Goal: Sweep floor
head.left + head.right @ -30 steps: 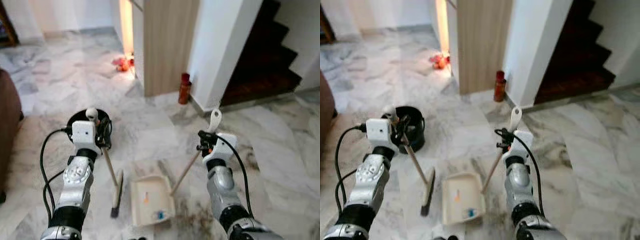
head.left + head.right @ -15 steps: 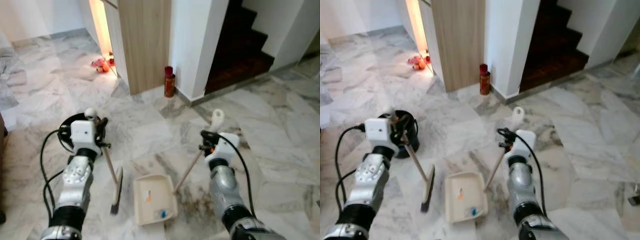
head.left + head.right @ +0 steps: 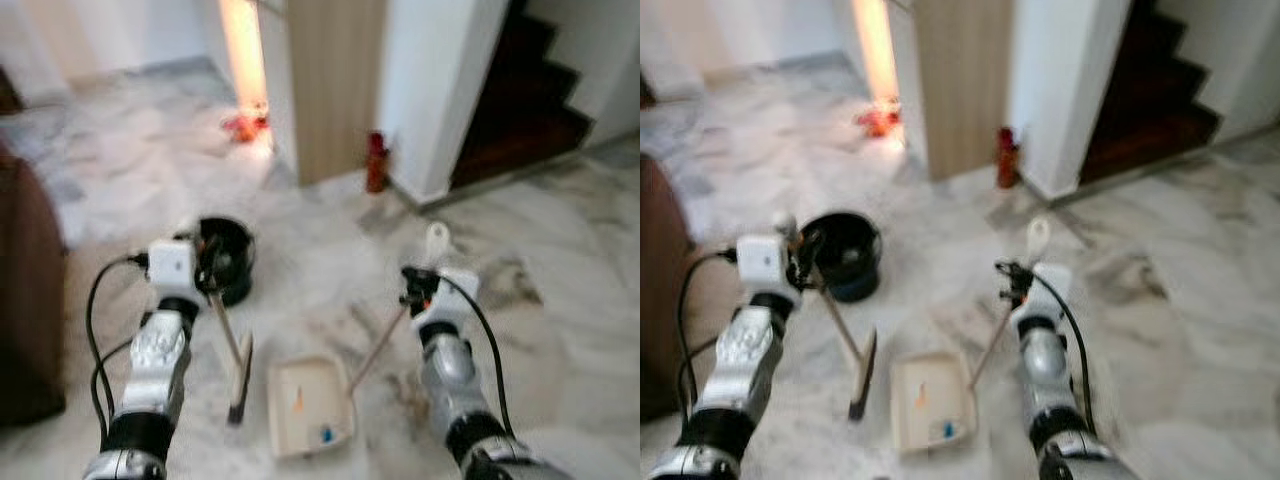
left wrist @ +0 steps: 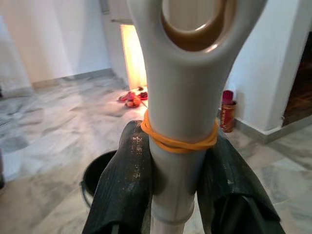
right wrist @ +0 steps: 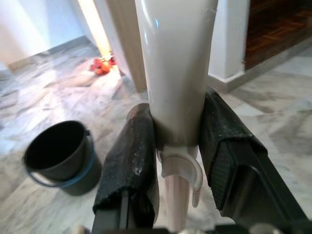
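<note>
My left gripper (image 3: pixel 207 272) is shut on the cream top of the broom handle (image 4: pixel 179 97), which carries an orange rubber band. The broom's wooden stick slants down to its dark head (image 3: pixel 239 376) on the marble floor. My right gripper (image 3: pixel 418 292) is shut on the dustpan handle (image 5: pixel 175 73), whose stick runs down to the cream dustpan (image 3: pixel 308 405) lying flat between my arms. A small orange bit and a blue bit lie in the pan. Dark marble veins (image 3: pixel 410 385) mark the floor beside the pan.
A black bucket (image 3: pixel 226 260) stands just beyond my left gripper. A wood-faced pillar (image 3: pixel 335 80) and white wall rise ahead, with a red can (image 3: pixel 376 162) at the base. Dark stairs (image 3: pixel 520 100) are at the far right. A brown sofa (image 3: pixel 25 300) stands at my left. Red items (image 3: pixel 245 125) lie far back.
The camera has swung left and the picture has blurred; more of the sofa has come into sight at the left. Both grippers still hold their handles in the same pose.
</note>
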You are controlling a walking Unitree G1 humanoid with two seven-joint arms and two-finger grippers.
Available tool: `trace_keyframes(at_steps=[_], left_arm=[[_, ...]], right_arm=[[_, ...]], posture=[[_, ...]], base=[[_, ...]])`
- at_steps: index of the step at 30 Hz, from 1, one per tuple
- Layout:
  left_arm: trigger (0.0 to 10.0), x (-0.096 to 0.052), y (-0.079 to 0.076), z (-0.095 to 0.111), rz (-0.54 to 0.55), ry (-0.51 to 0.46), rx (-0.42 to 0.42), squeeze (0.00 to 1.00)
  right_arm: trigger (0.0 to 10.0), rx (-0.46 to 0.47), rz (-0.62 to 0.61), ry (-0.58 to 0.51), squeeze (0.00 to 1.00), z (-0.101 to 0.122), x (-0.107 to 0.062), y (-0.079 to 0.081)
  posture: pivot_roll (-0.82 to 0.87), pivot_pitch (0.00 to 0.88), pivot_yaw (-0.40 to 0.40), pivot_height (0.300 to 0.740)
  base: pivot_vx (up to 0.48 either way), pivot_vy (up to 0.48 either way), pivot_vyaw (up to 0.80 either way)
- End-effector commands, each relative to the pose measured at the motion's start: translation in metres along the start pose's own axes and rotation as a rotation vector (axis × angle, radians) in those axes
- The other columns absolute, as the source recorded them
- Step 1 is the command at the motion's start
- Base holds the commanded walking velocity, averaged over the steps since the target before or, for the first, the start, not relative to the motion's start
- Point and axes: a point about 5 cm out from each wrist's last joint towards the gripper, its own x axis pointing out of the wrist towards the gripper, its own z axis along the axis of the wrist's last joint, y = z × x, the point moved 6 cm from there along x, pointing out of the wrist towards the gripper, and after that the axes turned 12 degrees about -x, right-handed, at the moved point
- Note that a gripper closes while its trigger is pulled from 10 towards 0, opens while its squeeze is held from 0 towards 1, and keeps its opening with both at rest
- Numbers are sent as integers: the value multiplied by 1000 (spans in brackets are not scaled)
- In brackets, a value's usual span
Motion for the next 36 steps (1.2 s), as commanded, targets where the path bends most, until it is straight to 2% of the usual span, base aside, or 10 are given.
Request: trace_keyframes(at_steps=[1, 22, 30, 36], left_arm=[[10000, 3, 1, 12, -5, -35, 11, 0], [10000, 2, -5, 6, -28, -11, 22, 0], [10000, 2, -6, 3, -26, -2, 12, 0], [10000, 3, -7, 2, -30, 2, 13, 0]], right_arm=[[10000, 13, 11, -62, 0, 18, 6, 6], [10000, 43, 17, -50, 0, 17, 7, 8], [10000, 19, 40, -43, 0, 15, 6, 11], [10000, 28, 63, -49, 0, 16, 5, 18]], posture=[[75, 36, -10, 740], [70, 29, -6, 740], [66, 12, -4, 740], [67, 3, -4, 740]], base=[[0, 0, 800], [0, 0, 38], [0, 0, 0], [0, 0, 800]])
